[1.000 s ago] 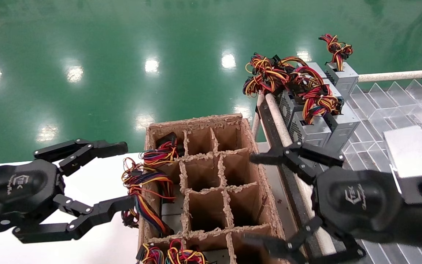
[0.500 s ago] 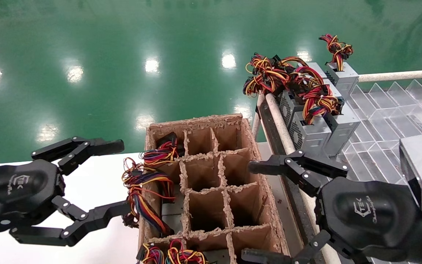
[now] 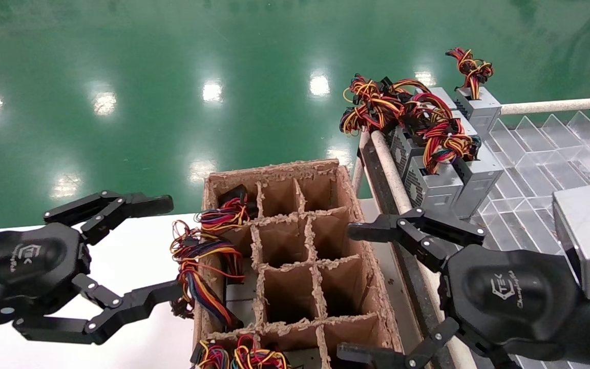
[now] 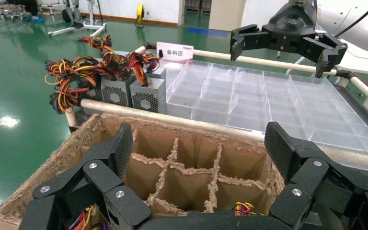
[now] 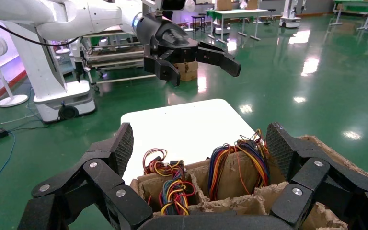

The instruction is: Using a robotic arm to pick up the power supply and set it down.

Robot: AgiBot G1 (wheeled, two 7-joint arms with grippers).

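Both end effectors hang spread and empty: the left end effector (image 3: 131, 261) at 9 o'clock of the cardboard divider box (image 3: 295, 261), the right end effector (image 3: 372, 292) at its 3 o'clock edge. The nearest power supply (image 3: 238, 300) sits deep in a cell on the box's 9 o'clock side, under a wire bundle (image 3: 200, 266) spilling over the wall. I judge the risks to be fingers snagging those loose wires or catching the ragged dividers, dragging the box across the table (image 3: 136, 328); a grip on wires alone could slip.
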